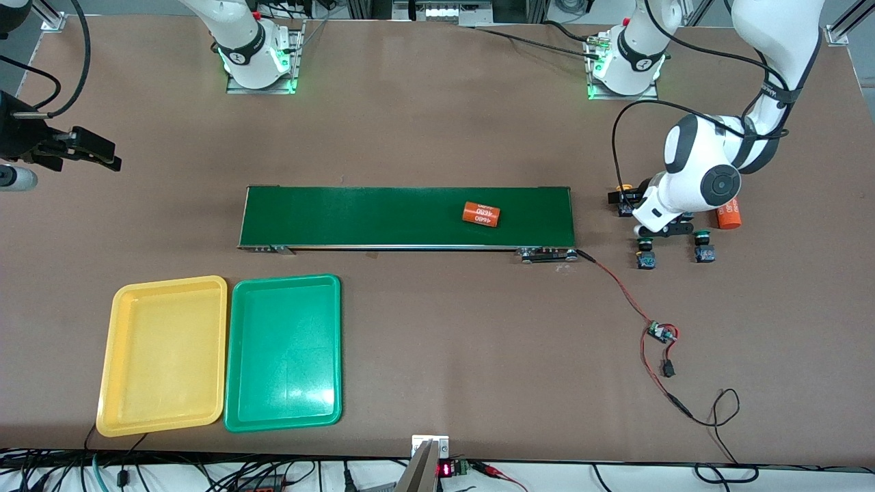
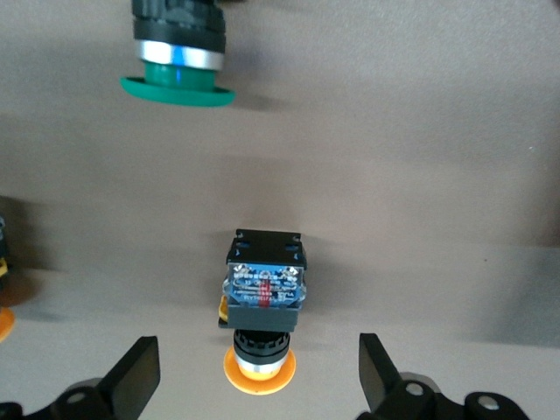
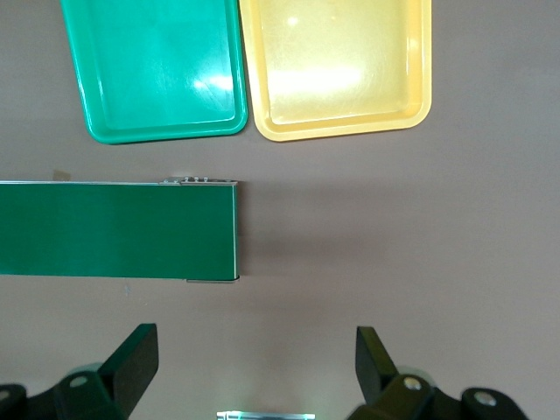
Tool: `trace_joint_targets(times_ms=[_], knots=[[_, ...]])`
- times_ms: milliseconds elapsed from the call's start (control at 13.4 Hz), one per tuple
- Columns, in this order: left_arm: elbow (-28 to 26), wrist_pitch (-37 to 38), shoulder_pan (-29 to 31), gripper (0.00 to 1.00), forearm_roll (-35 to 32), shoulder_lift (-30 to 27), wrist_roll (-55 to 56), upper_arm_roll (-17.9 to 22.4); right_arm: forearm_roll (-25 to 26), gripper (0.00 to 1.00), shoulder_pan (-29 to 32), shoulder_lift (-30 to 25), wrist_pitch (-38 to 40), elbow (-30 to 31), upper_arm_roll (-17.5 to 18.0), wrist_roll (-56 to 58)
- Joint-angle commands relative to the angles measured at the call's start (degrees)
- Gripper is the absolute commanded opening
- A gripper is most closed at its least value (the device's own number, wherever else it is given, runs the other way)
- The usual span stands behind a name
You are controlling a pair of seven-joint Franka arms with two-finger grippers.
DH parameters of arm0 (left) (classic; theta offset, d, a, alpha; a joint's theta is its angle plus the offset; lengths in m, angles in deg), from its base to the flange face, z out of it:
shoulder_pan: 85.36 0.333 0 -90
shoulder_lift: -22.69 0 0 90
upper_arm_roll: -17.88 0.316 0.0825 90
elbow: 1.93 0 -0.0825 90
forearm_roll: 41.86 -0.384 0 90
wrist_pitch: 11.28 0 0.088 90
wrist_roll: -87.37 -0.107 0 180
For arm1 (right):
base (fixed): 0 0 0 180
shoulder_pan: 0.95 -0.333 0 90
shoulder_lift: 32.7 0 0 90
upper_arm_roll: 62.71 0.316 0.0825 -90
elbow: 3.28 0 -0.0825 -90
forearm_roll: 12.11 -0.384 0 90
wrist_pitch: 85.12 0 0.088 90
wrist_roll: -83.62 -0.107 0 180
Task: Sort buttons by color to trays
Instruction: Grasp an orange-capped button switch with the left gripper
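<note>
My left gripper (image 1: 666,231) (image 2: 258,354) hangs open just above the table past the conveyor's end at the left arm's end. Between its fingers, untouched, lies a yellow-capped button (image 2: 262,293) on its side. A second yellow-capped button (image 1: 623,200) lies beside it, away from the conveyor. Two green-capped buttons (image 1: 646,254) (image 1: 704,249) sit nearer the front camera; one green-capped button (image 2: 178,74) also shows in the left wrist view. The yellow tray (image 1: 164,355) (image 3: 337,61) and green tray (image 1: 284,352) (image 3: 157,70) are empty. My right gripper (image 3: 256,350) waits open, high over the table by the conveyor's other end.
A long dark-green conveyor belt (image 1: 410,215) (image 3: 114,227) crosses the middle, carrying an orange cylinder (image 1: 481,214). Another orange cylinder (image 1: 729,213) lies beside the buttons. A red-black cable with a small circuit board (image 1: 660,333) trails from the conveyor toward the front camera.
</note>
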Motion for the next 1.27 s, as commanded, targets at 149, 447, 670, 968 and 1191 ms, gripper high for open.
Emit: trace_joint_targets(times_ms=[149,447,670,968,1191], knots=[[-0.74,-0.16,-0.43,1.00,0.45,0.94,0.81,-0.12,0.35,1.00,0.11,0.06,0.55,-0.22,0.19,0.63],[-0.56,-0.25,-0.42,0.86,0.45,2.00,0.46,-0.12,0.35,1.00,0.03,0.06,0.55,-0.22,0.19,0.63],[0.14,-0.43,-0.60,0.53,0.10,2.26,0.19,-0.12,0.35,1.00,-0.06,0.06,0.46,-0.22,0.19,0.63],[1.11,-0.69,-0.51,0.31,0.10,3.40,0.10,-0.12,0.35,1.00,-0.06,0.06,0.20,-0.31,0.28,0.63],[1.90,-0.34,-0.42,0.19,0.01,1.66,0.19,-0.12,0.18,1.00,-0.06,0.06,0.28,-0.40,0.28,0.19]])
